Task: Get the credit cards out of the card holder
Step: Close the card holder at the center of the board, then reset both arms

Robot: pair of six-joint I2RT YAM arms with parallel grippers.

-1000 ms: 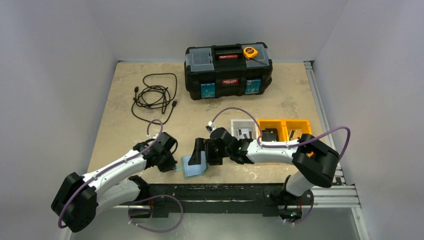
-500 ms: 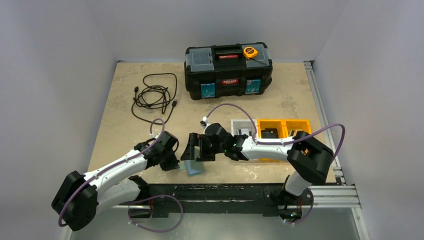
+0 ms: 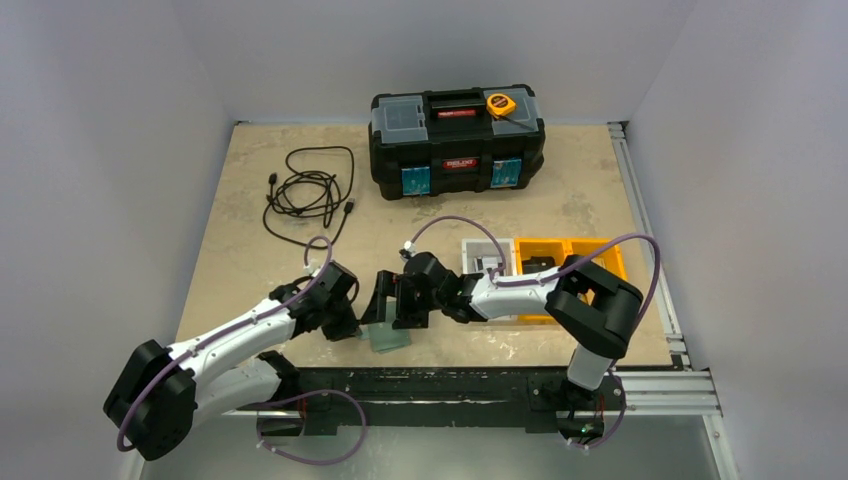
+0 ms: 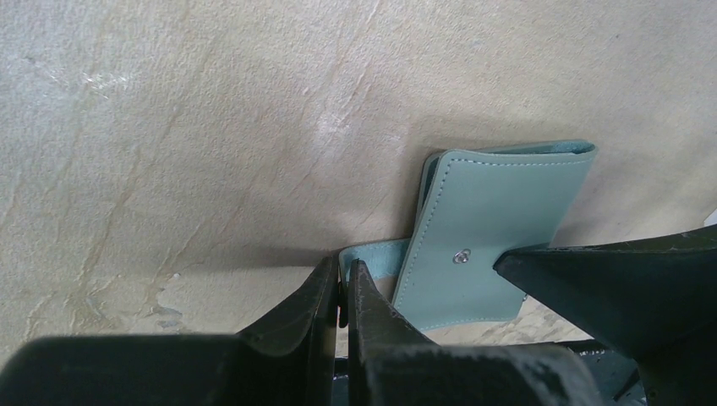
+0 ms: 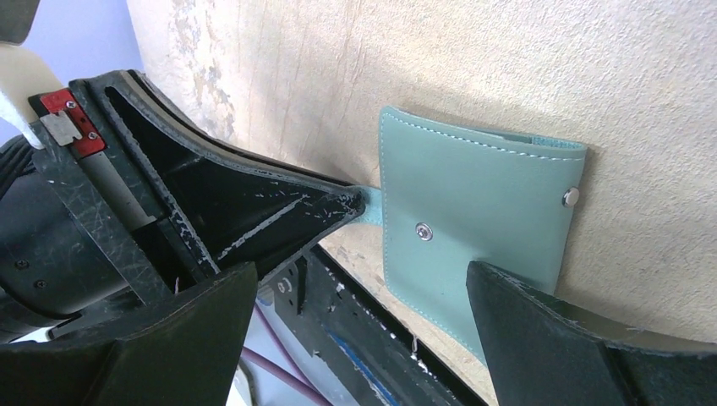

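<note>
The teal-green card holder [image 3: 386, 336] lies folded near the table's front edge, its outer face and two snap studs showing [image 5: 473, 203] [image 4: 495, 233]. My left gripper [image 3: 352, 327] [image 4: 342, 283] is shut on the holder's small side tab. My right gripper [image 3: 391, 300] [image 5: 359, 269] hangs open just above the holder, one finger [image 5: 541, 321] over its near corner and the other also over the table. The left gripper's fingertips [image 5: 342, 203] show at the tab in the right wrist view. The credit cards are hidden.
A black toolbox [image 3: 457, 140] with a yellow tape measure [image 3: 500, 104] stands at the back. A coiled black cable [image 3: 310, 190] lies at the back left. A white bin [image 3: 487, 262] and orange bins [image 3: 560, 258] sit right of centre. The black front rail [image 3: 450, 380] runs right beside the holder.
My right gripper has moved left over the card holder, still open. The holder lies about where it was. The left gripper keeps its grip on the tab.
</note>
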